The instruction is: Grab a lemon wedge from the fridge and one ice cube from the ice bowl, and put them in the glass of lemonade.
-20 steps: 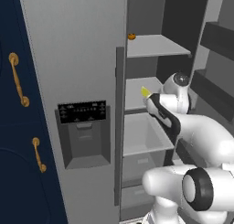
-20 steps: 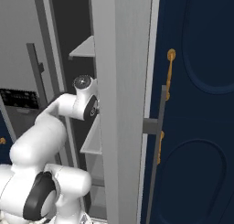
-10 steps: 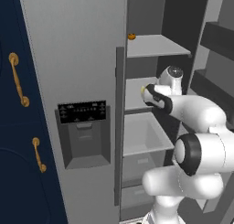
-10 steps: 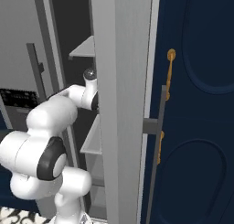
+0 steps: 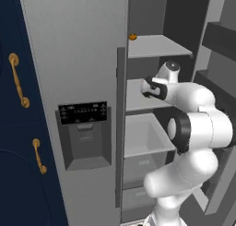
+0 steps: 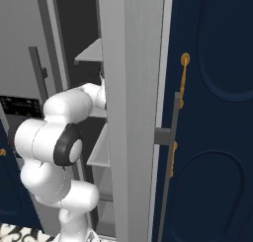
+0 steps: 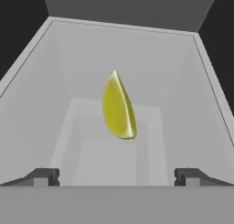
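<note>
You have one fridge (image 5: 83, 59), one lemon wedge (image 7: 118, 106), one small orange thing (image 5: 132, 36) on the top shelf, and four gold handles (image 5: 18, 82).

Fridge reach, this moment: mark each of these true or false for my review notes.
1. The claw is open. True.
2. The lemon wedge is clamped between the claw's fingertips. False: it lies ahead of them on the fridge shelf, untouched.
3. A small orange thing sits on the shelf above the one the arm reaches into. True.
4. The fridge has both doors shut. False: the right door stands open.
5. The dispenser panel is on the closed left door. True.
</note>
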